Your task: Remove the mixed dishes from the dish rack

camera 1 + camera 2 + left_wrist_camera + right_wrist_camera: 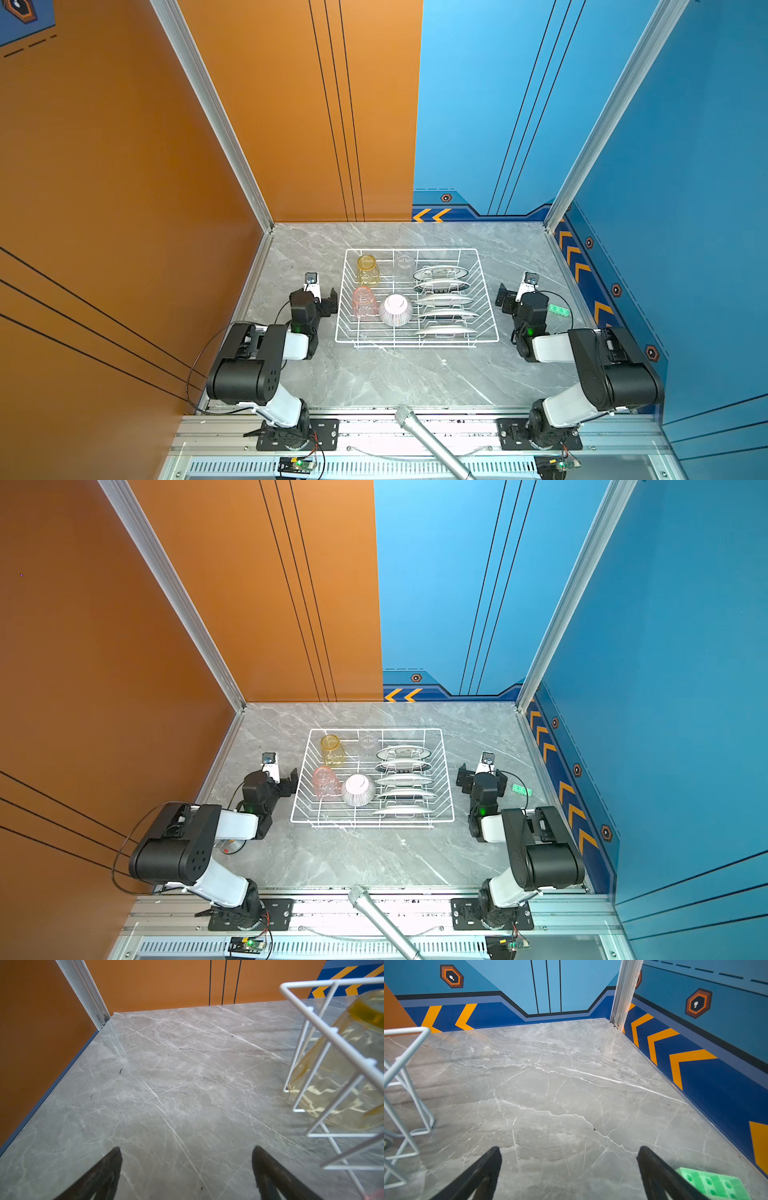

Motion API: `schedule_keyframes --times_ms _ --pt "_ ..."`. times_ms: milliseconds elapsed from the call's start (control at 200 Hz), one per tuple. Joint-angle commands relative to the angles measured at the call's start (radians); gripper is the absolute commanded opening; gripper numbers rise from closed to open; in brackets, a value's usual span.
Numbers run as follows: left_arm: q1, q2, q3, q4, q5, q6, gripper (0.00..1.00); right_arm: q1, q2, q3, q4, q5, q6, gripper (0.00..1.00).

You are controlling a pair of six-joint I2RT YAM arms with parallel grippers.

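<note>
The white wire dish rack (415,341) stands mid-table in both top views. Inside it an amber tumbler (368,270), a clear tumbler (404,266), a pink tumbler (365,304) and a striped white bowl (396,309) sit upside down. Several white plates (442,300) stand on edge in the slots on its right. My left gripper (318,294) hovers open just left of the rack, empty. In the left wrist view the amber tumbler (342,1059) shows through the rack wires (324,1028). My right gripper (519,293) is open and empty, right of the rack.
A green block (559,310) lies on the marble table beside the right gripper, also close to its finger in the right wrist view (714,1184). A microphone (432,442) pokes in over the front rail. Walls close the table on three sides.
</note>
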State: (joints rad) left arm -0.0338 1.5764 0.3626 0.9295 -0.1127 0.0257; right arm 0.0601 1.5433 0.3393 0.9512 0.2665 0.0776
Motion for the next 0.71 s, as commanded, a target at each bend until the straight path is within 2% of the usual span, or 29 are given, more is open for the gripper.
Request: schedule_keyframes --times_ms 0,701 --pt "-0.003 -0.015 0.017 -0.008 -0.019 -0.003 0.98 0.000 0.003 0.018 -0.011 0.016 -0.002 1.00" --pt "0.006 -0.013 0.019 -0.008 -0.002 -0.008 1.00 -0.008 0.003 0.022 -0.017 -0.001 0.003 1.00"
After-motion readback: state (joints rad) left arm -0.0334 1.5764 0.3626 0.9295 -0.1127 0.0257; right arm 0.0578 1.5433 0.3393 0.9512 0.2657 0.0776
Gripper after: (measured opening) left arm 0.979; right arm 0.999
